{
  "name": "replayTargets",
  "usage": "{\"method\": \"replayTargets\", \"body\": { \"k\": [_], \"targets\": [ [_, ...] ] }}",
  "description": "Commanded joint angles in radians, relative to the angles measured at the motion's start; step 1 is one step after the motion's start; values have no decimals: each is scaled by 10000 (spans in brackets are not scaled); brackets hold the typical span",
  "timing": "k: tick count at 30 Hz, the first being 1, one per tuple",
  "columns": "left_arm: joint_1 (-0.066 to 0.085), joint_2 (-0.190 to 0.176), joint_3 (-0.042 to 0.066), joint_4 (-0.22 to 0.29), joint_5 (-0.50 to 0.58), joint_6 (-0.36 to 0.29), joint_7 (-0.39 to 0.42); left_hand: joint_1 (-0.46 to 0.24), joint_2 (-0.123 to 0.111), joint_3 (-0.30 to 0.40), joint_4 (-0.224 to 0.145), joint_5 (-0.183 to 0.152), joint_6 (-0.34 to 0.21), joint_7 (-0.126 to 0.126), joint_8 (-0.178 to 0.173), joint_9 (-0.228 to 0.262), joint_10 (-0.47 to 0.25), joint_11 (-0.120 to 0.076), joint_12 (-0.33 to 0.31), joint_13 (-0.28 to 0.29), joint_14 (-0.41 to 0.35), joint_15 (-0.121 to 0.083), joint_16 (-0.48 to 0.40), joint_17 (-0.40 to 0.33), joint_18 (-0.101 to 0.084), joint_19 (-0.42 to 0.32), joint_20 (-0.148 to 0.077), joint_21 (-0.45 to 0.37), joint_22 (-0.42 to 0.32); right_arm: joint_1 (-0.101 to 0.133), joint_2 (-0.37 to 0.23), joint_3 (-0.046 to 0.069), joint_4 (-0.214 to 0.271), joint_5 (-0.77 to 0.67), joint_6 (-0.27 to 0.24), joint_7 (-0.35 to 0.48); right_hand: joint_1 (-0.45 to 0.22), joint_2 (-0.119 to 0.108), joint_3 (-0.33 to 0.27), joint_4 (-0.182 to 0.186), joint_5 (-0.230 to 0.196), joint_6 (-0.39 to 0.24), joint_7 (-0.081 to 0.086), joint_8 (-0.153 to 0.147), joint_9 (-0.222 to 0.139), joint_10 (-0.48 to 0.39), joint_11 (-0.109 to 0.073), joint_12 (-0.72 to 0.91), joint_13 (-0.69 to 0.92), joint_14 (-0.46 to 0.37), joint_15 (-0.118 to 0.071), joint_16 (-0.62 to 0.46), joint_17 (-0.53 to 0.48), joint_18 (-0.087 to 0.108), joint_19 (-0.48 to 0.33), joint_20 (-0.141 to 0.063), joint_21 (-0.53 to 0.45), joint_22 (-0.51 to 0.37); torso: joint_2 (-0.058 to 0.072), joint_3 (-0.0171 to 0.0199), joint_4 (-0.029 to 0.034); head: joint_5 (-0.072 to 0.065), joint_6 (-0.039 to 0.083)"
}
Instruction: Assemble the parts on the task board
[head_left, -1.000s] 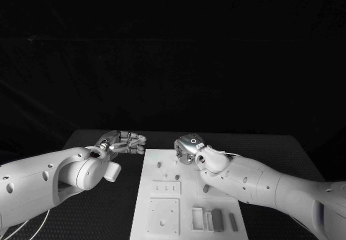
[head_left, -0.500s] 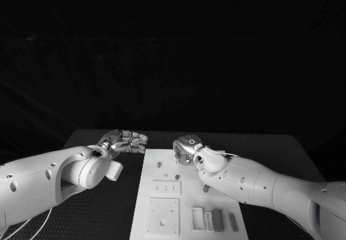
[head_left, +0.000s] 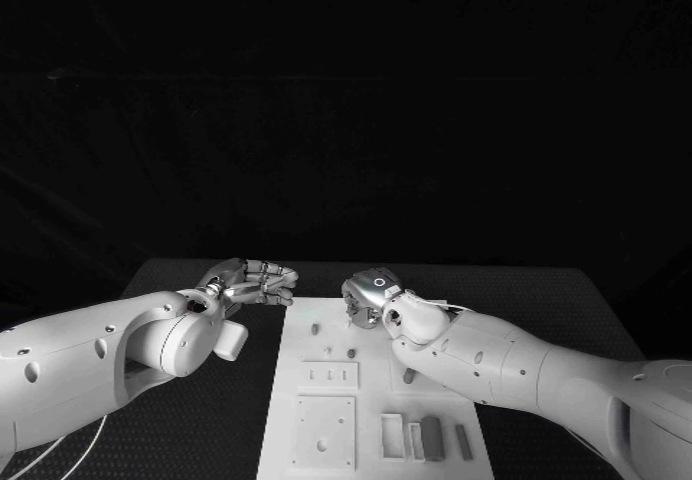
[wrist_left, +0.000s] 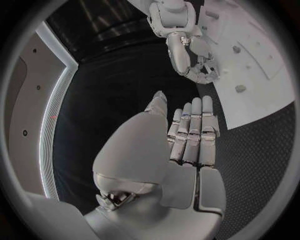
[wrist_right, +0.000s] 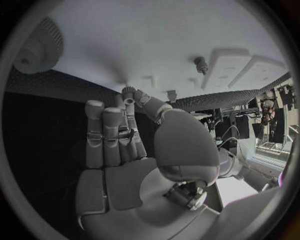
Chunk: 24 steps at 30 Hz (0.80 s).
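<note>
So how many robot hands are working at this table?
2. The left robot hand hovers over the black table, just beside the white board's far left corner. The right robot hand is over the board's far end. None seems hidden.

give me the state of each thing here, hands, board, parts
left silver many-fingered hand: fingers extended together, holding nothing, beside the board's far left corner
right silver many-fingered hand: over the board's far end, grip unclear
white task board plate: flat on the black table
small grey parts: lying scattered over the board
</note>
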<state>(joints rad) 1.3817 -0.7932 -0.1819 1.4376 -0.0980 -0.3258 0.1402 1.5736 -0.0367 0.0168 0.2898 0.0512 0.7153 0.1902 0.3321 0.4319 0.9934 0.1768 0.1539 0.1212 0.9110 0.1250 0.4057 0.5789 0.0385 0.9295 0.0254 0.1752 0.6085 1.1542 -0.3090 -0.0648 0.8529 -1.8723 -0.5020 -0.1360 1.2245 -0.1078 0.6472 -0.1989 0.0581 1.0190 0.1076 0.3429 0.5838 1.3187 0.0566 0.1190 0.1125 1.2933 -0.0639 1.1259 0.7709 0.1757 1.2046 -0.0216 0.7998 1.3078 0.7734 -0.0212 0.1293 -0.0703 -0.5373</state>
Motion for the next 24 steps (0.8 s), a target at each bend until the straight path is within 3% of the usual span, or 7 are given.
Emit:
{"method": "replayTargets", "body": {
  "k": [1,9,17,24],
  "targets": [
    [27,16,5,-29,-45,176,59,8,-53,-48,9,17,61,302,-69,-12,45,-5,-40,-15,68,4,-40,14,174,98,3,-47,-17,-15,36,-11,-54,54,197,94,-14,116,1023,-933,34,-35,53,-57,-6,206,-118,-44,1114,-113,-27,14,-22,861,-110,-23,34,210,-12,4,-8,-14,6],
    [27,-2,3,-36,-45,179,58,5,-53,-52,8,17,57,302,-75,-17,39,-2,-51,-17,69,5,-51,23,173,99,3,-52,-18,-13,70,-11,-187,-6,138,8,-12,126,1028,-933,34,-60,66,-79,-5,179,-106,-63,1117,-117,-14,16,-31,861,-120,-21,32,209,-28,2,32,-34,1],
    [27,-6,3,-39,-45,172,57,4,-53,-55,7,17,56,301,-78,-20,37,0,-58,-17,70,5,-59,30,173,99,3,-56,-18,-13,136,-21,-285,14,634,83,-19,131,1027,-932,33,-81,77,-103,-3,151,-90,-83,1122,-133,2,15,-41,861,-144,-14,28,210,-21,18,4,-32,5],
    [28,-12,3,-10,-45,189,47,3,-54,-56,7,17,55,301,-80,-22,37,1,-62,-18,72,5,-64,36,173,100,3,-59,-19,-15,206,-60,-375,190,761,203,-108,157,999,-920,32,-288,176,-264,-28,-88,16,-233,1107,-208,106,-14,-97,861,-241,32,-16,201,-6,35,25,-25,-7]
  ]
}}
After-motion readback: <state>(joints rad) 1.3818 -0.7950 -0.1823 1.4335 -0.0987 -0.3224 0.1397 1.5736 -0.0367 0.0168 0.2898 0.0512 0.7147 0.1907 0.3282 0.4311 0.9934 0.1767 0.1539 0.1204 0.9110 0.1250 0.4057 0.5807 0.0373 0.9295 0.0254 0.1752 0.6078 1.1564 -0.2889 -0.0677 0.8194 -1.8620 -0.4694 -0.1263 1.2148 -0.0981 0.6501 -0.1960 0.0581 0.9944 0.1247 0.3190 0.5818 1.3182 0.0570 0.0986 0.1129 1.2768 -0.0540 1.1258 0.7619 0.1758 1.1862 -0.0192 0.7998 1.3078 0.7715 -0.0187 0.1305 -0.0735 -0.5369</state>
